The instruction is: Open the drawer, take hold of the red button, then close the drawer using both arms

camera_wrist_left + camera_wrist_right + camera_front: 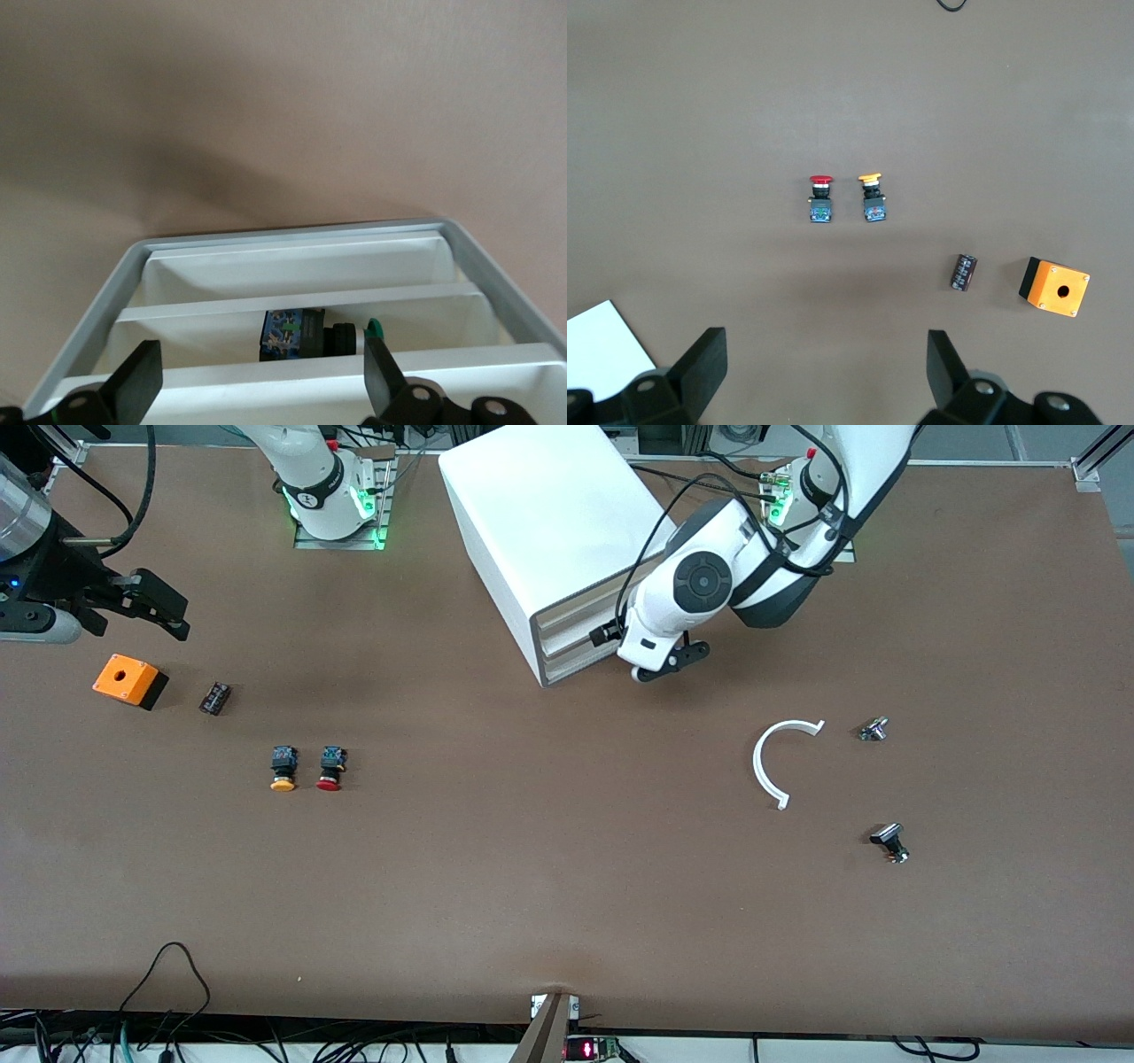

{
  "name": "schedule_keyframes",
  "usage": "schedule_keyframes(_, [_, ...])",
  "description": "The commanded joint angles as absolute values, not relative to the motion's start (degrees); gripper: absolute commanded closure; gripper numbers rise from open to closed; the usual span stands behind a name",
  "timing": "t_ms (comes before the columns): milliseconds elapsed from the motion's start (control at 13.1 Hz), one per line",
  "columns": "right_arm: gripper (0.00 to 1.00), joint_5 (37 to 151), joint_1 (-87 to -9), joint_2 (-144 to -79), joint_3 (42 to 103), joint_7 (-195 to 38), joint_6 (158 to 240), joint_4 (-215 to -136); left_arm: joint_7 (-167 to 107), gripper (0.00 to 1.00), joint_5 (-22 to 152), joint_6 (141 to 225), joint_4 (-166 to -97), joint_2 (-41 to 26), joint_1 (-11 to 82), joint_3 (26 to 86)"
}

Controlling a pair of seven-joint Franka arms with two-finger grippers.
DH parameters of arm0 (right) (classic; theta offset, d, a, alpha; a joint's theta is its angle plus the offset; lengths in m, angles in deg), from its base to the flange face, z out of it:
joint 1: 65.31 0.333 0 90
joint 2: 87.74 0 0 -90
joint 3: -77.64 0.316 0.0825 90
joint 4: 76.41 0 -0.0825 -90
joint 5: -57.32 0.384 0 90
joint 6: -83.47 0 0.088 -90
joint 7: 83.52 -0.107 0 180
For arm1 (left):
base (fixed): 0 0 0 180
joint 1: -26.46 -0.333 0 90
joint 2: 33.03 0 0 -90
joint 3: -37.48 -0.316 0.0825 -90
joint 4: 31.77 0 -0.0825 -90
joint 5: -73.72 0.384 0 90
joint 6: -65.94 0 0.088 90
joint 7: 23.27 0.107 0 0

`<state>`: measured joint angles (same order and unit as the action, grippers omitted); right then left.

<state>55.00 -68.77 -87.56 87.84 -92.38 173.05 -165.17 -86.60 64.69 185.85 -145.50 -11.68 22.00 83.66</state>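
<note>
Two big white arms reach over a wide brown desk (567, 903). On the desk stands a white drawer cabinet (549, 540), between the two arm bases. The left arm (709, 584) bends down to the cabinet's front. Its left gripper (671, 662) is right at the drawer fronts, wide open and holding nothing. The left wrist view shows the cabinet's drawers (301, 301), and a small dark button part (306, 335) sits in one slot between the gripper's fingers (133, 385).

The right arm waits at its own end of the desk. Its right gripper (155, 607) hangs over the desk, wide open and empty, off to the side of an orange box (129, 680) with a hole in its top.

A white curved piece (780, 757) lies toward the left arm's end. Two little dark parts (874, 730) (890, 841) lie near it.

The button (330, 768) with the red cap lies on the desk, well away from both grippers, nearer the front camera than the orange box. A yellow-capped button (283, 769) lies just beside it. A small black part (214, 698) lies between them and the orange box.
</note>
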Motion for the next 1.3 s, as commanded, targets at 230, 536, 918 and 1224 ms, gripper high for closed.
schedule_keyframes(230, [0.0,56.6,-72.0,-81.9,89.3,-93.1,175.7,-172.5,-71.2,0.0,73.2,167.9,-133.6,-12.6,12.4,83.7])
schedule_keyframes(536, [0.0,56.9,-74.3,-81.0,90.9,-93.1,175.6,-173.3,-57.8,0.0,84.5,157.0,-123.1,-12.9,9.6,83.7])
schedule_keyframes(918, [0.0,57.2,-74.4,-81.4,89.9,-92.1,175.0,-173.4,-34.1,0.0,83.0,153.0,-115.1,-16.8,2.0,82.0])
schedule_keyframes(1224, [0.0,57.2,-74.4,-81.1,89.7,-92.0,175.1,-173.8,-18.2,0.0,73.3,152.4,-117.2,-25.7,22.3,49.0])
